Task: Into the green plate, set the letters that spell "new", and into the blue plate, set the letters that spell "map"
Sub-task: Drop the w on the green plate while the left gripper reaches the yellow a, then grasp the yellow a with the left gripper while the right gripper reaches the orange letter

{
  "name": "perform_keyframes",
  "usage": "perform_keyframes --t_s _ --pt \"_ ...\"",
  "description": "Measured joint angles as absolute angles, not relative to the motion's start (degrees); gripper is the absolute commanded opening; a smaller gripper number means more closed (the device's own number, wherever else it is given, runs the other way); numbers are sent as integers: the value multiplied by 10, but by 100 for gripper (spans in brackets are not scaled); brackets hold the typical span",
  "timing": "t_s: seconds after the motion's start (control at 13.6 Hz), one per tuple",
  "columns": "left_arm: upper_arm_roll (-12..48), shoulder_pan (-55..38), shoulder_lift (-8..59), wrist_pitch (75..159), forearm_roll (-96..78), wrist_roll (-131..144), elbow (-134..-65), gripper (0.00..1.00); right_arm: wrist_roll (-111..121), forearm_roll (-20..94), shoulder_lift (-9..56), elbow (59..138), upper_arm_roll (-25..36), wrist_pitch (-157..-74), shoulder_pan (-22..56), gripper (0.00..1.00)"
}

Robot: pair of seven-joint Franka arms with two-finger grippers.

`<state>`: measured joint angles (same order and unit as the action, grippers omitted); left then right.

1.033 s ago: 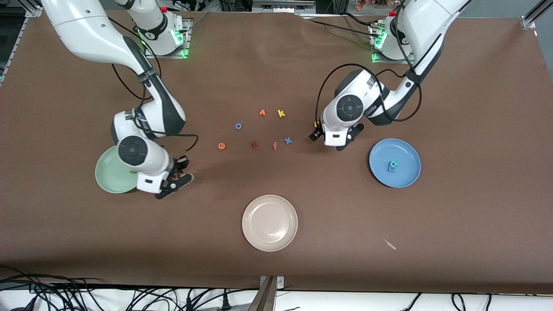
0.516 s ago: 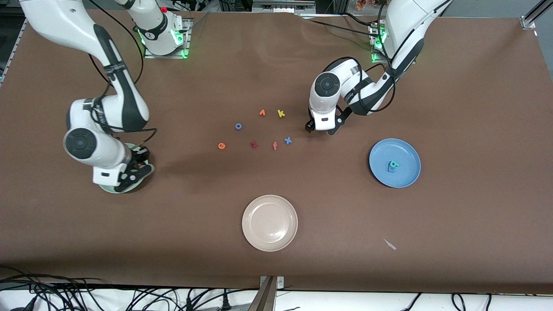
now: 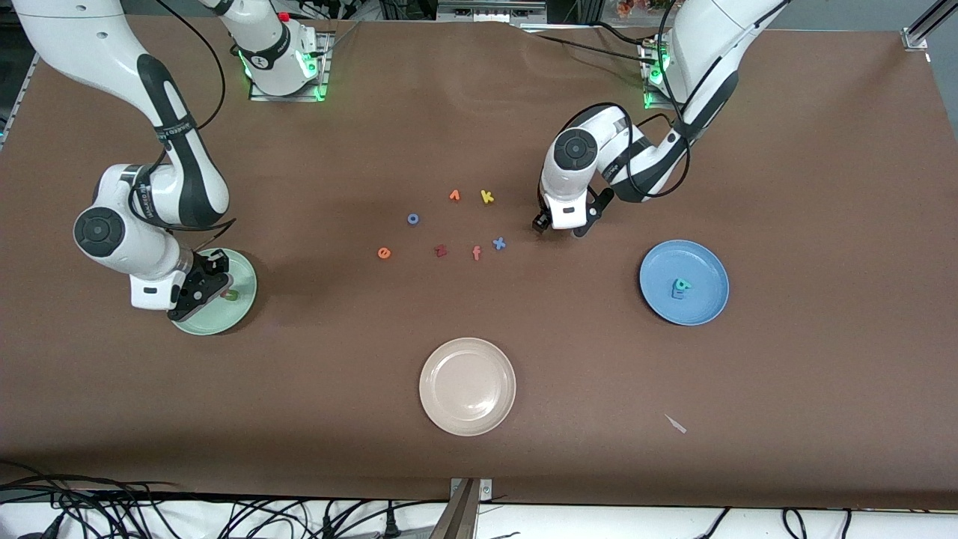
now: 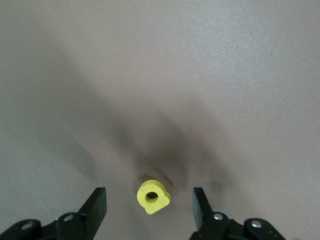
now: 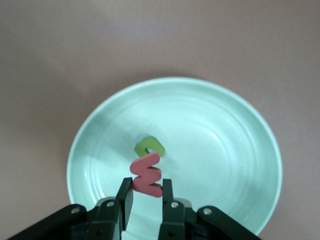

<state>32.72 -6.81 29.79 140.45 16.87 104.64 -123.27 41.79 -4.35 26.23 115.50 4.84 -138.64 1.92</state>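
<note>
Pinkish-red foam w (image 5: pixel 146 176) pinched in right gripper (image 5: pixel 145 200) over glossy green plate (image 5: pixel 230 150), olive n (image 5: pixel 149 146) inside; yellow holed p (image 4: pixel 153 196) on matte brown table (image 4: pixel 200 75), lower frame, between left gripper's (image 4: pixel 150 207) spread fingers, hidden in front view

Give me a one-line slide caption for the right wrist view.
Right gripper holds the pinkish-red w above the green plate, where the olive-green n already lies.
</note>
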Motion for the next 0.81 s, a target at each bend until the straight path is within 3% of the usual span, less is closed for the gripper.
perform_keyframes --t_s 0.15,0.22,0.66,0.81 --pt "327 -67 302 1418 169 1047 -1235 72 418 -9 262 1156 47 -1389 19 100" --pt "327 -67 307 1425 169 1047 -1236 66 418 19 260 1156 46 -1387 19 100" --pt "328 -67 315 1442 169 1047 -1235 9 304 57 242 1153 2 -1362 20 100" --pt "328 -67 314 1442 169 1047 -1235 6 222 57 234 1153 -24 -1351 22 100"
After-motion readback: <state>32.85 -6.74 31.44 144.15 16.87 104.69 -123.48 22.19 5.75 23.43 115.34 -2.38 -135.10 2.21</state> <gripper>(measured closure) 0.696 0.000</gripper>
